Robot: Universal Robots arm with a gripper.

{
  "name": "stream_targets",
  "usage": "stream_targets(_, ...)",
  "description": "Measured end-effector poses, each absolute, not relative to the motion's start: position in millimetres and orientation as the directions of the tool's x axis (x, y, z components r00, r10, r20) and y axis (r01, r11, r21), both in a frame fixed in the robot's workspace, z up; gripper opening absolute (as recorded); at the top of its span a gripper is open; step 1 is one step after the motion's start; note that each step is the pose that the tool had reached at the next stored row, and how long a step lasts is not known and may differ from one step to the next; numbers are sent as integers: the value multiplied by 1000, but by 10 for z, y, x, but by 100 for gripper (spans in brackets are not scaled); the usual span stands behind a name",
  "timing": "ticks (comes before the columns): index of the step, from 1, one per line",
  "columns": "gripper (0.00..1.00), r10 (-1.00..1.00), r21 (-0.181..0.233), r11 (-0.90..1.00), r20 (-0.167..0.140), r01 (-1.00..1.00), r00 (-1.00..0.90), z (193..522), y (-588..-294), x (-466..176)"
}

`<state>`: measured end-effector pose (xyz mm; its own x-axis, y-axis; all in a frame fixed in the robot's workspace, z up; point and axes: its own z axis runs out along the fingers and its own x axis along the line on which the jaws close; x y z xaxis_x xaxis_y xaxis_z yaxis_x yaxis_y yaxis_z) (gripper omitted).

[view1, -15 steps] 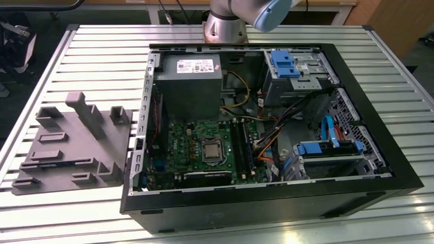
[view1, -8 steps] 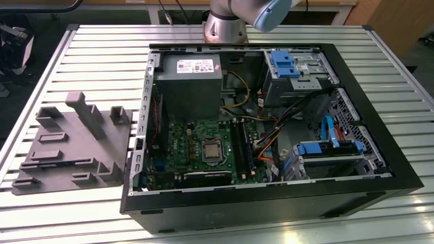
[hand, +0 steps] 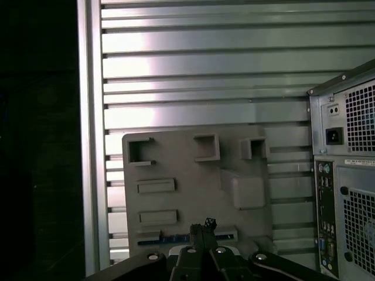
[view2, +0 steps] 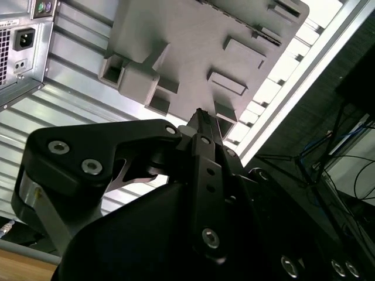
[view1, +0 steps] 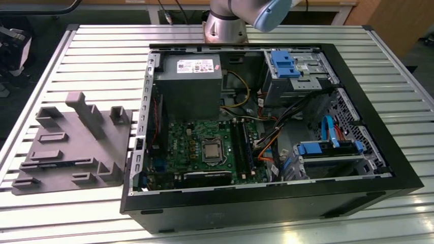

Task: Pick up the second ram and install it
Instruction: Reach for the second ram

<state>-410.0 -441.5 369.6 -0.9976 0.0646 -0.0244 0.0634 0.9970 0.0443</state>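
Observation:
The second ram (hand: 159, 239) is a thin dark strip with blue marks, standing on edge in the long slot of the grey holder tray (hand: 193, 175); the exterior view shows it as a dark line (view1: 60, 162) across the tray (view1: 74, 147). In both wrist views my gripper (hand: 203, 226) (view2: 199, 116) hangs well above the tray, its tips showing close to the ram in the first and at the tray's edge away from the ram in the second. The fingers are shut together with nothing between them. On the motherboard (view1: 186, 147) in the open computer case (view1: 379, 152), the long black memory slots (view1: 242, 145) run beside the processor.
The case lies on its side on a slatted metal table (view1: 101, 56), with the tray at the exterior view's left. My arm's base (view1: 224, 25) stands behind the case. The case's back panel (hand: 345, 193) borders the tray. Beyond the table edge are dark floor and cables (view2: 334, 158).

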Motion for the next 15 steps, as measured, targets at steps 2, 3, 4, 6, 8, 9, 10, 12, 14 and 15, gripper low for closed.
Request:
stream_targets(2,11,64,44,997,-25,63,-998,3694,-4419,-4106)
stream_targets(3,11,64,44,997,-25,63,-998,3693,-4421,-4110)
stream_targets(4,11,64,44,997,-25,63,-998,3691,-4422,-4113)
stream_targets(6,11,64,44,997,-24,63,-998,3690,-4425,-4119)
stream_targets(8,11,64,44,997,-24,63,-998,3687,-4428,-4124)
stream_targets(9,11,64,44,997,-25,63,-998,3686,-4429,-4128)
stream_targets(10,11,64,44,997,-24,63,-998,3685,-4430,-4130)
stream_targets(12,11,64,44,997,-24,63,-998,3683,-4433,-4136)
stream_targets(14,11,64,44,997,-25,63,-998,3680,-4435,-4142)
stream_targets(15,11,64,44,997,-25,63,-998,3678,-4435,-4145)
